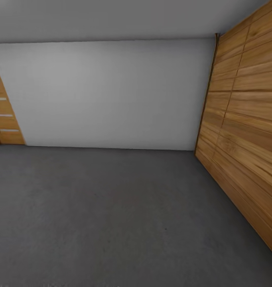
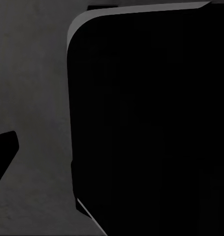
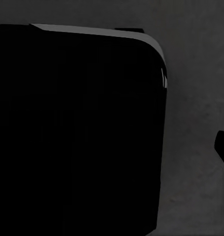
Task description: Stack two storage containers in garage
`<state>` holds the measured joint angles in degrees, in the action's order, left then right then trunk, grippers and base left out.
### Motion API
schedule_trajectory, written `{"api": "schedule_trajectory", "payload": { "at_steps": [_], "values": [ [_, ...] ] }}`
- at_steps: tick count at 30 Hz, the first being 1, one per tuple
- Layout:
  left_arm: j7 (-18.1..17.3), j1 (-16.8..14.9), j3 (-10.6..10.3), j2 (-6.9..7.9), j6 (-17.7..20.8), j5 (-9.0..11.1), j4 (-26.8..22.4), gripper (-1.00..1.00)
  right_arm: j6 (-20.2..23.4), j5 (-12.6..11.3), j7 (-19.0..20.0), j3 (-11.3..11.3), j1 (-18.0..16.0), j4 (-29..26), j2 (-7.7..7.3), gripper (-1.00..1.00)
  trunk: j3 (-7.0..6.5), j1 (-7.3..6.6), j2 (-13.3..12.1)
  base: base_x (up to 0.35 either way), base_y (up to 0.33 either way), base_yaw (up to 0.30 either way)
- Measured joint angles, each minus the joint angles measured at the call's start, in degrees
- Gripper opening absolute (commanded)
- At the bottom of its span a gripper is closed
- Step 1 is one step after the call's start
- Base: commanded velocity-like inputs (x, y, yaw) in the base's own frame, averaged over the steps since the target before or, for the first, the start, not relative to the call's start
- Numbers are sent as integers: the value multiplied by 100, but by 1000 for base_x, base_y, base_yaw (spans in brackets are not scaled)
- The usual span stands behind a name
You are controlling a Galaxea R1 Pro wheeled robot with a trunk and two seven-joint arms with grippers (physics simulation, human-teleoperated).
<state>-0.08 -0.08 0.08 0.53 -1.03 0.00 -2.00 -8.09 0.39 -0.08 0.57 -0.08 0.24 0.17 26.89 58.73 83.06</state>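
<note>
a bare room was shown in the head view: the floor (image 1: pixel 112 223), dark grey, rough and matte like concrete, was spread across the lower half of the frame. a plain white-grey wall (image 1: pixel 112 95) was seen across the middle, and a large wooden slatted door (image 1: pixel 247 119) of warm brown horizontal planks was set along the right side, running toward the lower right corner. a narrower wooden door (image 1: pixel 4 115) with pale strips was seen at the left edge. by these features the room was taken for the garage.

in the left wrist view a large black rounded body (image 2: pixel 151 128) was seen against the grey concrete, with a small dark shape (image 2: pixel 3 152) at the left edge. a like black body (image 3: pixel 77 132) was seen in the right wrist view. whether either gripper was released or clenched could not be told.
</note>
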Motion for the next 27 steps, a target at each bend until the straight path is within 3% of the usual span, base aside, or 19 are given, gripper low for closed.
{"api": "schedule_trajectory", "payload": {
  "at_steps": [27],
  "values": [
    [0, 0, 0, 0, 0, 0, 0, 100, -6, 1, 0, 0, 0, 0, -8, 100, 0, 0, 0, 0, 0, 273]
  ]
}}
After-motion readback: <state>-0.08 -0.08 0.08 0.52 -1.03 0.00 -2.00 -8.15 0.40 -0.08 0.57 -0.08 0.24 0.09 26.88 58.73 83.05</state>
